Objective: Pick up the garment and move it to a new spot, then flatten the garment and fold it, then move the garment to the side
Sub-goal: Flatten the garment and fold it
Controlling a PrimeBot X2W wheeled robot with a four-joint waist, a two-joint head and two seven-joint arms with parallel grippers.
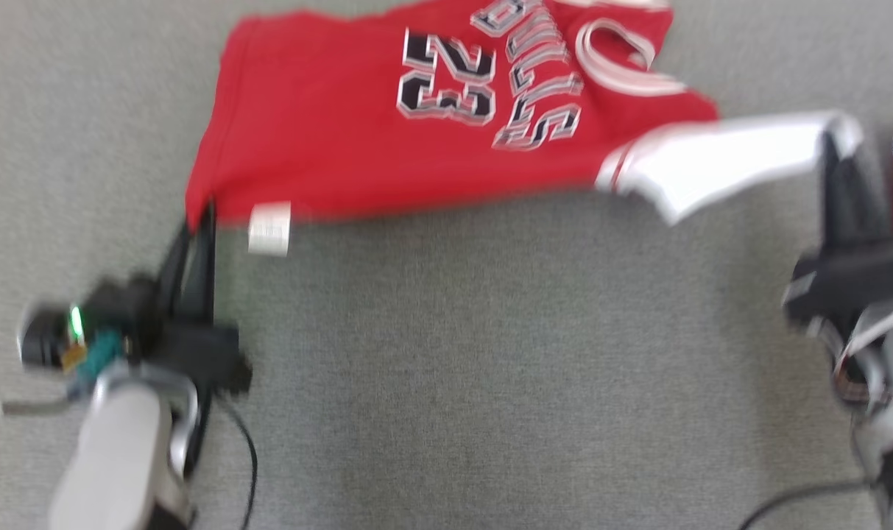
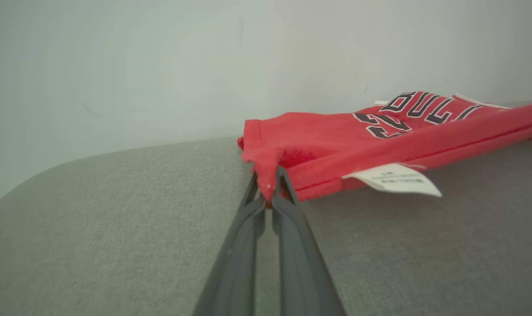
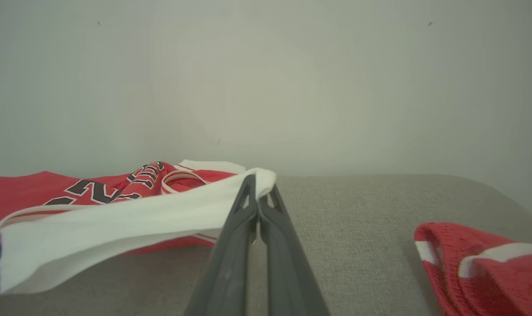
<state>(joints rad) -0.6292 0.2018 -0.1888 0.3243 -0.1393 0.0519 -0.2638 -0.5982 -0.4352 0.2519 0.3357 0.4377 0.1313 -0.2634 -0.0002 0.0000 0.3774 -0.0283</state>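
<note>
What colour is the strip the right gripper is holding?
White strip of the red jersey; clearest in right wrist view.

One red jersey (image 1: 328, 132), one other red garment (image 3: 480, 267), two pincers (image 1: 199, 217) (image 1: 830, 143), one white label (image 1: 269, 228)

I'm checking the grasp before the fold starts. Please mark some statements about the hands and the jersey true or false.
1. The left hand is shut on a red corner of the jersey. True.
2. The right hand is open and holds nothing. False: it is shut on a white edge of the jersey.
3. The jersey shows the number 23. True.
4. The white tag hangs next to the right hand. False: it hangs next to the left hand.
5. A second red garment lies beside the right hand. True.
</note>
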